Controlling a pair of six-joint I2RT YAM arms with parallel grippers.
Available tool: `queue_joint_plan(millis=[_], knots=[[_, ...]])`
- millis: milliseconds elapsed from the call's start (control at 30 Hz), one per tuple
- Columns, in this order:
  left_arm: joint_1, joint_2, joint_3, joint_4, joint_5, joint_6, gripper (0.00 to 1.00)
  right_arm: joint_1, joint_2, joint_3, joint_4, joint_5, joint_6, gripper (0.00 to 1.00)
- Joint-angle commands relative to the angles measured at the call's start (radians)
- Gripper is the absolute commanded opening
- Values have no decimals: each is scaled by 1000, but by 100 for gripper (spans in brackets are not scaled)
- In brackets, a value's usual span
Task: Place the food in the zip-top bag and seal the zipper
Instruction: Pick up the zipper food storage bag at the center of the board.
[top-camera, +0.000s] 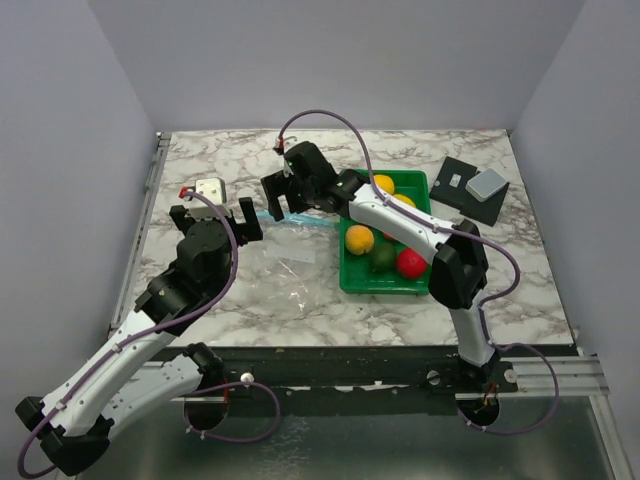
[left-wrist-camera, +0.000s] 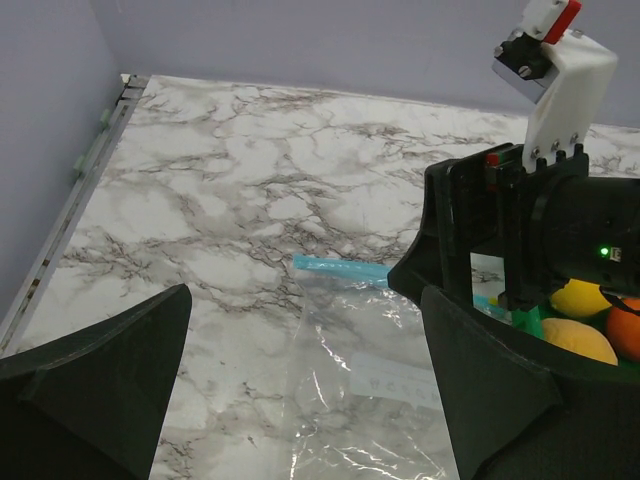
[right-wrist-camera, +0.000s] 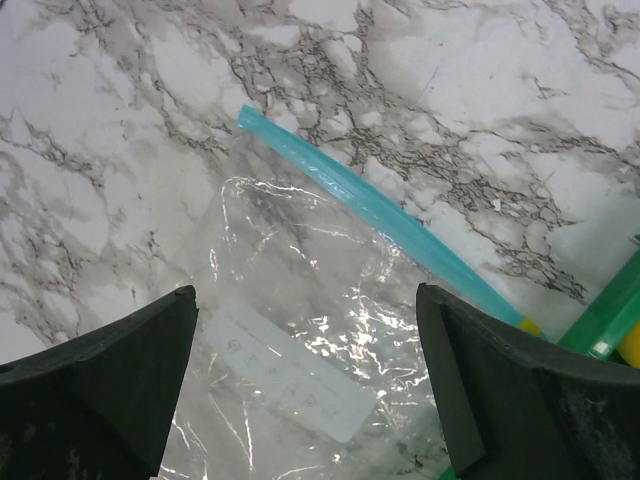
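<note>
The clear zip-top bag (top-camera: 280, 265) lies flat on the marble table, left of the green tray. Its light blue zipper (top-camera: 303, 222) runs along the far edge. The food, several orange-yellow fruits (top-camera: 360, 239), one red (top-camera: 410, 263) and one dark green (top-camera: 383, 258), sits in the tray. My right gripper (top-camera: 284, 204) hangs open over the zipper end of the bag (right-wrist-camera: 300, 330), nothing between its fingers. My left gripper (top-camera: 214, 220) stands open at the bag's left side, also empty. In the left wrist view the bag (left-wrist-camera: 380, 380) and zipper (left-wrist-camera: 340, 268) lie below the left gripper (left-wrist-camera: 300, 400).
The green tray (top-camera: 348, 272) stands right of the bag, with my right arm reaching over it. A black plate (top-camera: 462, 200) carrying a grey block (top-camera: 488, 183) lies at the back right. Walls close the table on three sides.
</note>
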Motion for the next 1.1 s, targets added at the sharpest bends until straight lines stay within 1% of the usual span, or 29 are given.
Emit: queue_joint_plan(millis=[0,200,367,600,900,1067], knots=[[1,-15,-10,-11,-16,-8,98,-32,63,62,-42,-143,-81,96],[1,-16,-11,-10,-10,-8,98,-79,114,102,-32,-291,-130,96],[0,-14,-11,-10,-8,-7,98,-130,151,103,-3,-459,-150,94],[1,-8,-12,-7,-9,-2,98,-159,216,151,-1,-560,-188,93],[0,4,-14,-5,-4,2,98,-181,316,244,-18,-623,-211,92],[1,16,-15,-2,3,6,98,-193,350,254,-6,-651,-212,91]])
